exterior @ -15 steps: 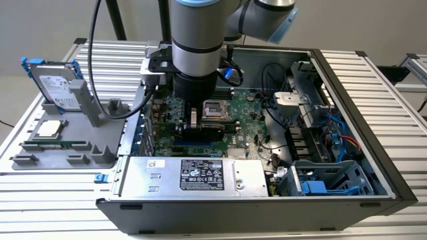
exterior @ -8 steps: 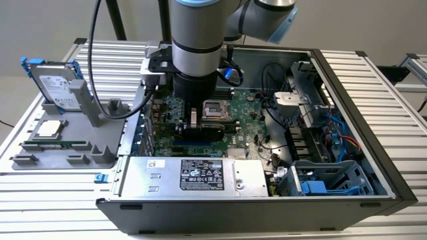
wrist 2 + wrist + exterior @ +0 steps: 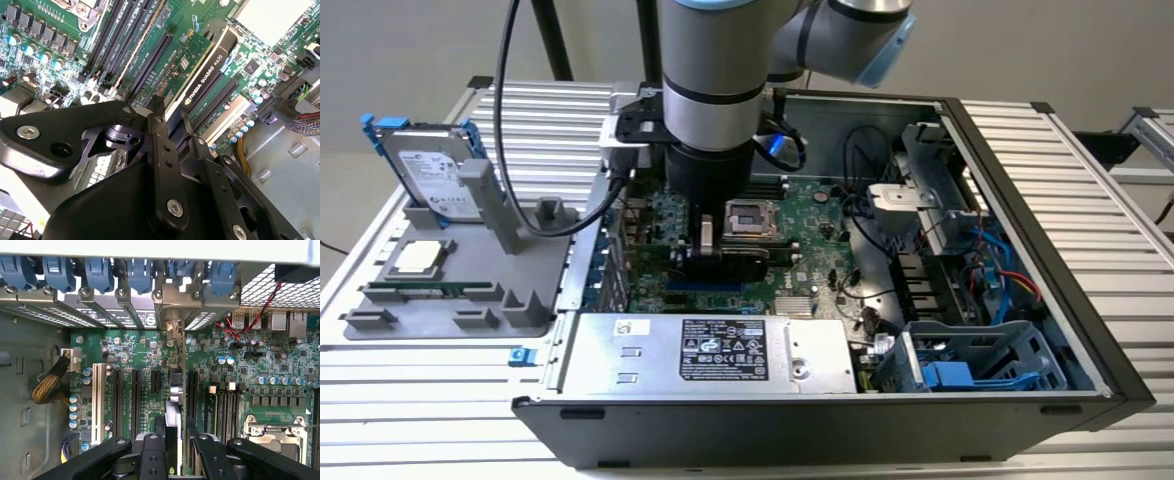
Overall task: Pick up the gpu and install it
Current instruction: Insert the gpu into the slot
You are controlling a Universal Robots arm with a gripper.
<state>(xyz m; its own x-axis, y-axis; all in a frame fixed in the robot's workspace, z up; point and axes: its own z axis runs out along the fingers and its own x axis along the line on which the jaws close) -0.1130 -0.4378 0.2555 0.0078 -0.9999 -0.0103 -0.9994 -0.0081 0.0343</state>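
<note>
My gripper point(image 3: 720, 238) is down inside the open computer case point(image 3: 1014, 130), shut on the gpu point(image 3: 724, 262). In the second wrist view the gpu point(image 3: 192, 60) stands on edge between the black fingers point(image 3: 159, 131), green board on one face and black cooler on the other, among the long black expansion slots point(image 3: 150, 65) of the motherboard point(image 3: 45, 65). In the first wrist view the gpu point(image 3: 173, 410) shows edge-on between the fingers, and its silver bracket point(image 3: 172, 327) reaches the rear slot openings. I cannot tell whether it sits fully in a slot.
A grey tray point(image 3: 400, 325) at the exterior view's left holds a hard drive in a blue frame point(image 3: 434, 165), a processor point(image 3: 420, 258) and a memory stick point(image 3: 434, 290). The power supply point(image 3: 707, 352) lies at the front. Cables and a drive cage point(image 3: 974, 355) crowd the right side.
</note>
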